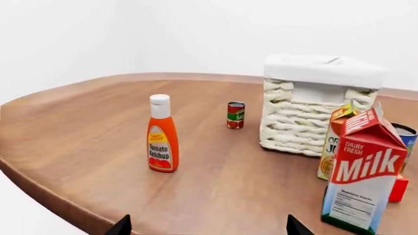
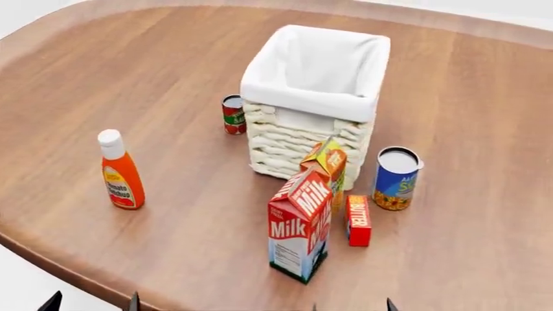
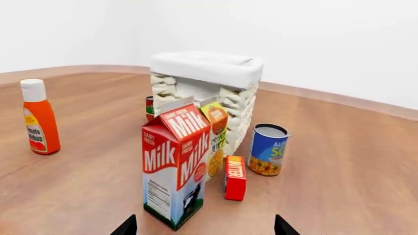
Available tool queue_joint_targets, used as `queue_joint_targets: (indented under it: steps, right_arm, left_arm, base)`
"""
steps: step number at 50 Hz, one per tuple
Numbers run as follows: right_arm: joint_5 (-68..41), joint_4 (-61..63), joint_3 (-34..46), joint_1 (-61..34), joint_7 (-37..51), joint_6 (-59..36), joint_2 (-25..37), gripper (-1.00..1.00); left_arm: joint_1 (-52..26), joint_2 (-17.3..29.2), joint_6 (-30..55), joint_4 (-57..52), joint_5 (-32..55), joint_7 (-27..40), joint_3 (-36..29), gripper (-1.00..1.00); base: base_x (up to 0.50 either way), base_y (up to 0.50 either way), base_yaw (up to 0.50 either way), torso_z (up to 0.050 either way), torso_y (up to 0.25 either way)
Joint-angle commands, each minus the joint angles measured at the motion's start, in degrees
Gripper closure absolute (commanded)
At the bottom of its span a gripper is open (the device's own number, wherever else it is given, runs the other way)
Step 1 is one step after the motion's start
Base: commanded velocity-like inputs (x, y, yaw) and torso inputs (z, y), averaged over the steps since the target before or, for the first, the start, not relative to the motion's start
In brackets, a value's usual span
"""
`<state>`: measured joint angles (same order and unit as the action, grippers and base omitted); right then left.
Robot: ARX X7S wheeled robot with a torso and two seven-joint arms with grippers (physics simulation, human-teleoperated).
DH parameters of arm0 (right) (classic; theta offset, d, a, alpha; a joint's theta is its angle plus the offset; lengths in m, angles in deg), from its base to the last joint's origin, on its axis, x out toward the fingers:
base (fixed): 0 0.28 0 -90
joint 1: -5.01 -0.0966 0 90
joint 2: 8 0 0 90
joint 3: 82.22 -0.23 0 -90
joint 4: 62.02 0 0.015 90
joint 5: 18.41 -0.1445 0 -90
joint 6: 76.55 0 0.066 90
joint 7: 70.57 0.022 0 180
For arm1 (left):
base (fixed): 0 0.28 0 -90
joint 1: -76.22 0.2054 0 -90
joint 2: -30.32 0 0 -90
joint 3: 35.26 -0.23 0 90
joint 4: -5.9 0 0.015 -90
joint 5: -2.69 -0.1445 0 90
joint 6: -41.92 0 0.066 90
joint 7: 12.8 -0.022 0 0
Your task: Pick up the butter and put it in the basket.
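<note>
The butter (image 3: 234,177) stands on the table (image 3: 339,161) ahead of the right gripper (image 3: 203,226), beside the milk carton (image 3: 175,169) and before the basket (image 3: 203,93); both grippers' fingertips spread wide, empty.

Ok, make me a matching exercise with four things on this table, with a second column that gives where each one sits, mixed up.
Things:
1. butter
2. ketchup
3. small red can
4. blue can

Places, as the head view shows them:
A. standing alone, far out on the left of the table
B. right of the butter, near the basket's front right corner
C. lying just right of the milk
D. by the basket's left side

Pairs: 1-C, 2-A, 3-D, 4-B
</note>
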<state>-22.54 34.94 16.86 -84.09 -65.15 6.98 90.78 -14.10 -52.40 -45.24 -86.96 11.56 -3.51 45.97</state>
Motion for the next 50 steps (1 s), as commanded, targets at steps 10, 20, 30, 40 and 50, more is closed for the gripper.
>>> queue_joint_targets:
  steps: [10, 20, 30, 40, 50]
  right_arm:
    - [-0.86, 0.39, 1.00, -0.37, 0.45, -0.13, 0.67, -1.00]
    - [-3.76, -0.05, -0.13, 0.04, 0.45, 2.28, 0.12, -1.00]
    - [-1.35, 2.27, 0.91, 0.70, 2.10, -0.40, 1.41, -1.00]
    - [-1.49, 2.46, 1.42, 0.64, 2.51, -1.54, 1.89, -1.00]
    - [-1.51, 3.00, 1.89, 0.81, 3.08, -2.31, 2.13, -1.00]
  left_arm:
    - [-0.14, 0.89, 0.48, -0.97, 1.50, 0.85, -0.63, -1.00]
    - [-0.97, 1.44, 1.63, -1.72, 2.73, 1.37, -0.27, -1.00]
    - [-8.27, 3.09, 7.92, -2.90, 8.92, 3.46, 5.89, -1.00]
    - [-9.02, 5.89, 9.86, -7.70, 9.41, 4.33, 7.24, -1.00]
    - [-7.64, 7.47, 11.27, -13.18, 10.55, 5.17, 8.36, -1.00]
  base:
    - [0.16, -0.47, 0.00, 0.000, 0.000]
    - [0.13, -0.39, 0.00, 0.000, 0.000]
    - [0.00, 0.00, 0.00, 0.000, 0.000]
    - [0.48, 0.13, 0.00, 0.000, 0.000]
    - [0.48, 0.13, 0.00, 0.000, 0.000]
